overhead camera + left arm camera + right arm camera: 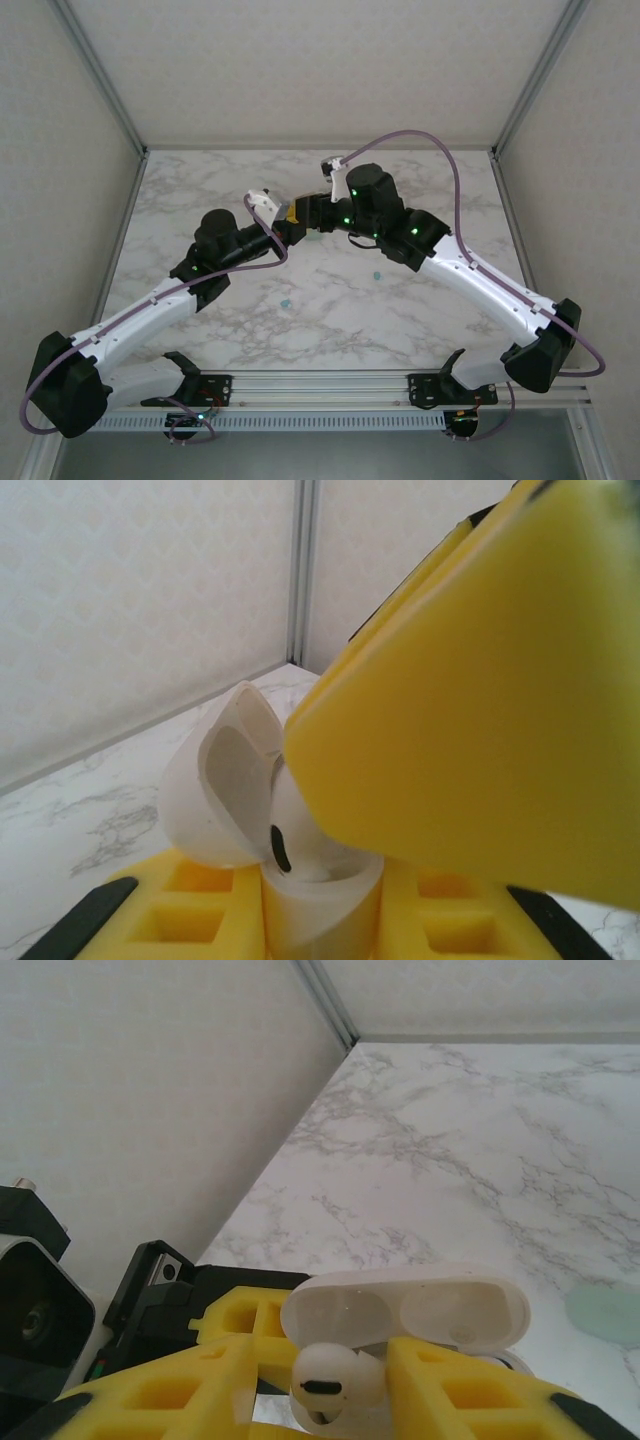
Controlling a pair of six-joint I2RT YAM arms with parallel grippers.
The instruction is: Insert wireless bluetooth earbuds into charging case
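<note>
Insertion is judged to be under way: a white earbud (pixel 338 1372) is presented at the mouth of the open charging case (pixel 440 1312), above the table (pixel 420 190) midway between its side edges and nearer its far edge. The case is clamped in the left gripper (pixel 320 910). The earbud is flanked by the right gripper's (pixel 320 1405) fingers; whether it is pinched or loose cannot be told. A full seating and a clean release are probably called for next.

Lab enclosure: marble table (pixel 200 185), white panels (pixel 60 180), aluminium posts (pixel 100 75).
</note>
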